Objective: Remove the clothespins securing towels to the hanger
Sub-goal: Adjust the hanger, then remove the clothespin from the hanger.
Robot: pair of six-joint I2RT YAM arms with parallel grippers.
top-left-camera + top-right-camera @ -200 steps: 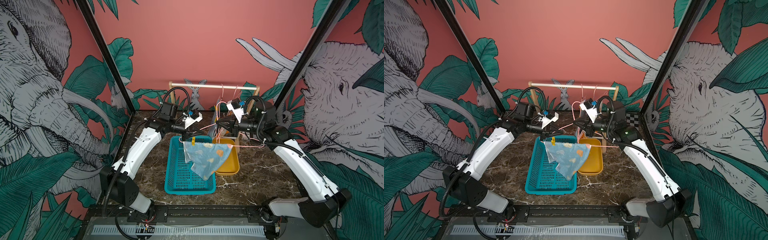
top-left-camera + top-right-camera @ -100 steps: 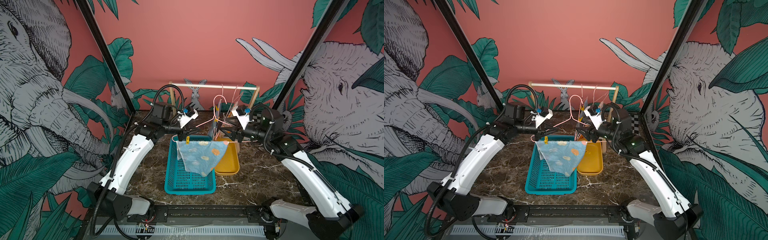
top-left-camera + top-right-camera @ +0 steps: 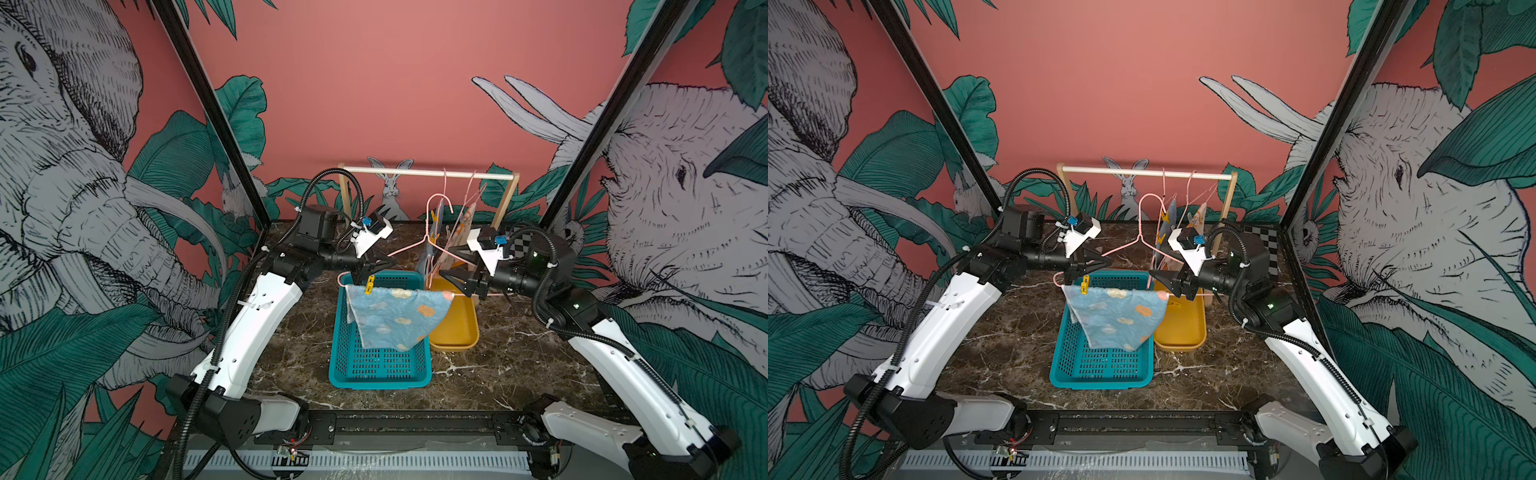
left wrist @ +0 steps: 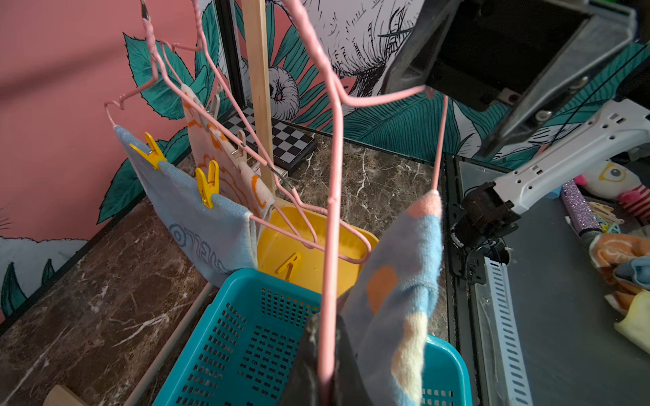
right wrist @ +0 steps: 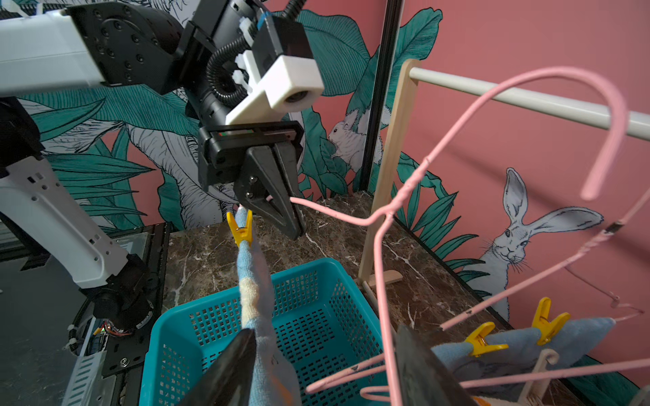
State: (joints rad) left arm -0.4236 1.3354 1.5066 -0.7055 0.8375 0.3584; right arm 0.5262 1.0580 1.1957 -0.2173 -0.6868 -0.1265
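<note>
A pink wire hanger hangs over the teal basket, and my left gripper is shut on its sloping wire. A light blue spotted towel drapes over its lower bar. One yellow clothespin pins the towel near my left gripper. My right gripper is open at the bar's other end. Its fingers straddle the hanger's sloping wire without pinching it. A blue towel with yellow clothespins and a cream towel hang behind.
A teal perforated basket stands mid-table, with a yellow tray beside it to the right. One yellow clothespin lies in the tray. A wooden rack at the back carries the other hangers. A checkerboard sits at the back right.
My right gripper has opened and moved to the right end of the hanger's bar. The left arm has levelled the hanger, so the towel now spreads along the bar.
</note>
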